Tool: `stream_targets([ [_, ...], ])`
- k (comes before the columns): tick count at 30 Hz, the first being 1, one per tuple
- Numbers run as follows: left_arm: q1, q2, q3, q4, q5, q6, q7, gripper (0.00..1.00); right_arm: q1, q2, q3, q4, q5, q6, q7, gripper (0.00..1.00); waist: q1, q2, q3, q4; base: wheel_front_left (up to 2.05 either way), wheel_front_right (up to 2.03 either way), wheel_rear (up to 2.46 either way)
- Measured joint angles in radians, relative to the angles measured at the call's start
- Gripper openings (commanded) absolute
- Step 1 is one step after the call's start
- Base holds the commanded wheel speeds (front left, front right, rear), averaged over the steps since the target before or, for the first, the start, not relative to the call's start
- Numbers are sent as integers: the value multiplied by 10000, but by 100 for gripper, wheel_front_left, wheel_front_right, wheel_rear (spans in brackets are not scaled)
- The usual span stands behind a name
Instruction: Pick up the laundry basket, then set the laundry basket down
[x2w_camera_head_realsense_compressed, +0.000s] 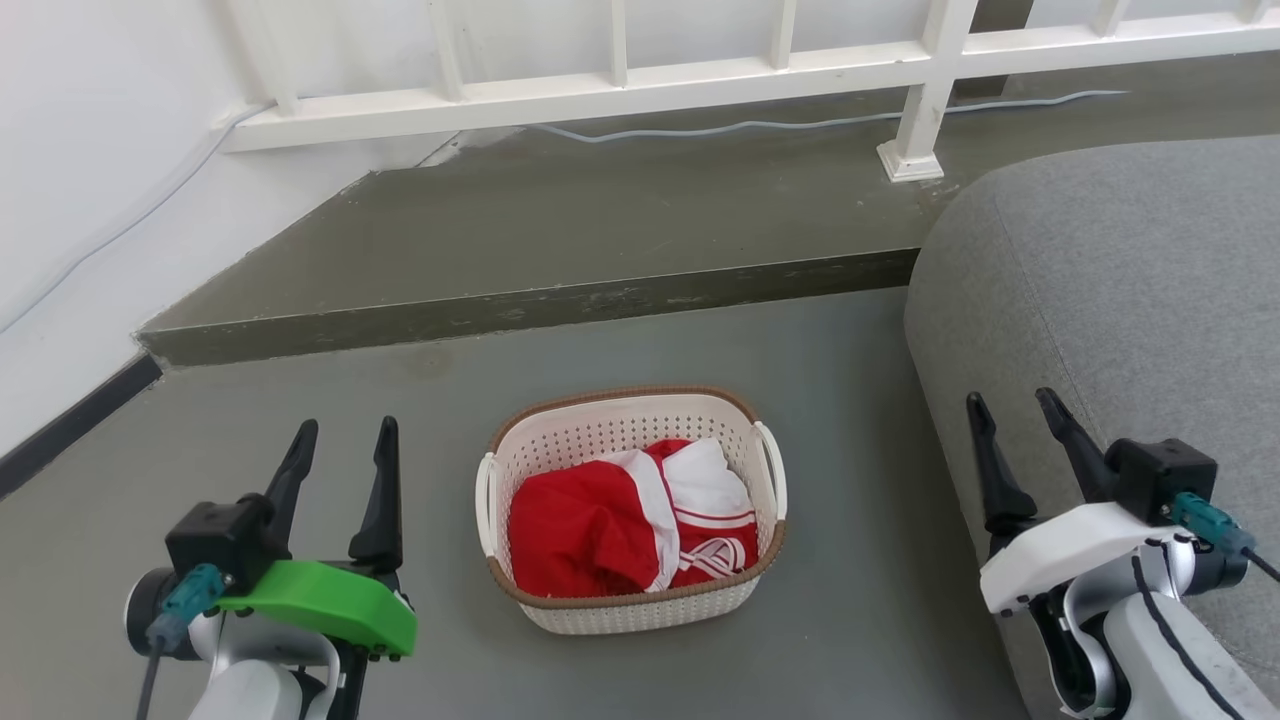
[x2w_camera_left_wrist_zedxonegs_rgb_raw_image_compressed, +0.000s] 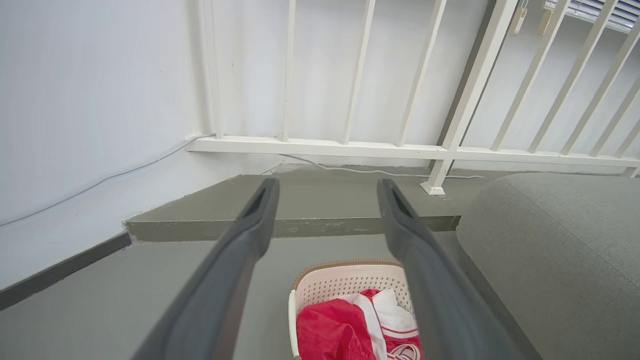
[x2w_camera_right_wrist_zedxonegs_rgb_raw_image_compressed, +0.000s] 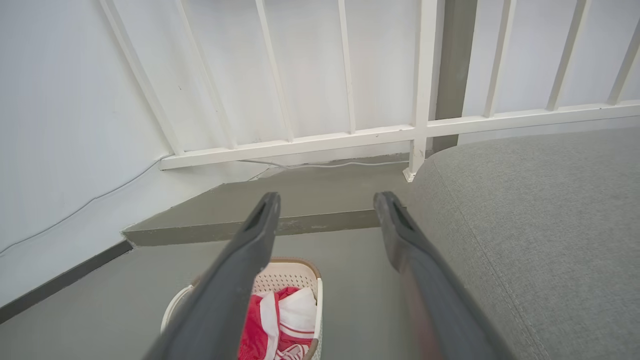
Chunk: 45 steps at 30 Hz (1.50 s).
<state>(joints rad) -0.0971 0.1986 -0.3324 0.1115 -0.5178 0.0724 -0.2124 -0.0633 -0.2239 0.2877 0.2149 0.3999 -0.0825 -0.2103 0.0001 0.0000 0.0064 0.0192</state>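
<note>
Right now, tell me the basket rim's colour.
Brown, woven-look rim on the laundry basket; clearest in the head view.

Your grey floor (x2w_camera_head_realsense_compressed: 860, 420) carries the laundry basket (x2w_camera_head_realsense_compressed: 620, 428), near the sofa (x2w_camera_head_realsense_compressed: 1120, 300), apart from the raised step (x2w_camera_head_realsense_compressed: 560, 250).

The left arm (x2w_camera_head_realsense_compressed: 250, 692) and right arm (x2w_camera_head_realsense_compressed: 1165, 650) are held well up, left jaws and right jaws both spread apart.

A grey floor (x2w_camera_head_realsense_compressed: 850, 380) meets a raised step (x2w_camera_head_realsense_compressed: 600, 230) below a white railing (x2w_camera_head_realsense_compressed: 560, 95) and white wall (x2w_camera_head_realsense_compressed: 90, 150). A grey sofa (x2w_camera_head_realsense_compressed: 1120, 280) stands at the right; a pale cable (x2w_camera_head_realsense_compressed: 780, 124) runs along the step.
</note>
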Motion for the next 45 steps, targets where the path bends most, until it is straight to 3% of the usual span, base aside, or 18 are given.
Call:
stream_targets([
  [15,196,-67,-263,56,1312,341,-307,100,8,13,267,267,-1544,-337,-399,100,0,0,27,45,0,0,0],
  [45,259,-274,-142,320,1459,430,-171,100,26,186,77,575,-1542,-353,-399,100,-1,0,98,44,0,0,0],
])
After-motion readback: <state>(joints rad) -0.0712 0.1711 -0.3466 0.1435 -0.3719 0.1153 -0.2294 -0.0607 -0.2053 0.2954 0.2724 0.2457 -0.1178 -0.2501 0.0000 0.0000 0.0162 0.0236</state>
